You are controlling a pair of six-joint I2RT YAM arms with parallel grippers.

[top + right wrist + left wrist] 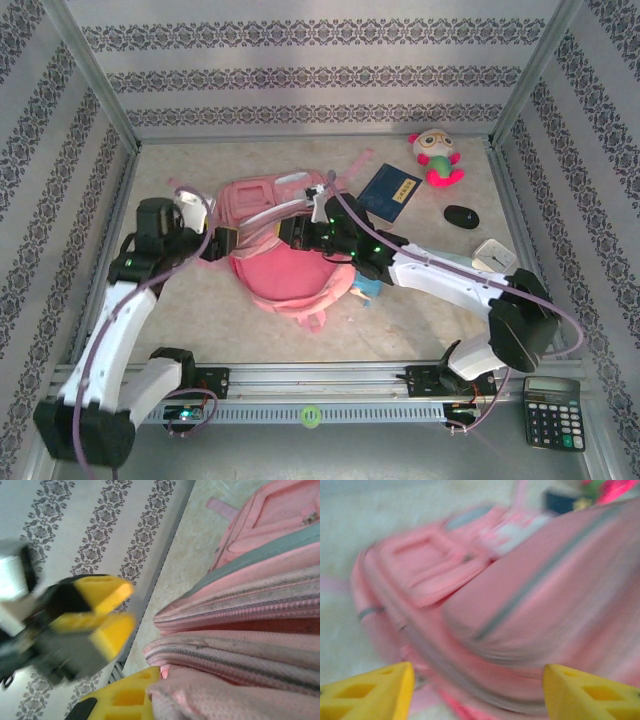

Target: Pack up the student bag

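The student bag (pixel 285 275), a pink backpack, lies flat in the middle of the table, front pockets toward the back. My left gripper (pixel 222 243) hangs at the bag's left edge. Its yellow fingertips (pixel 380 692) stand wide apart and the blurred bag (pixel 520 595) lies beyond them, untouched. My right gripper (pixel 300 232) is over the bag's upper middle. It is shut on a fold of the pink fabric (pixel 225 700), which covers all but one yellow finger (pixel 125 697). The unzipped mouth (pixel 260 625) gapes wide, bright pink inside. The left gripper (pixel 107 612) shows blurred, just off the bag.
A blue booklet (pixel 390 192), a plush toy (pixel 437 157), a black mouse (pixel 461 216) and a small white box (pixel 494 256) lie at the back right. A calculator (pixel 552 411) sits at the near right corner. Patterned walls close in three sides.
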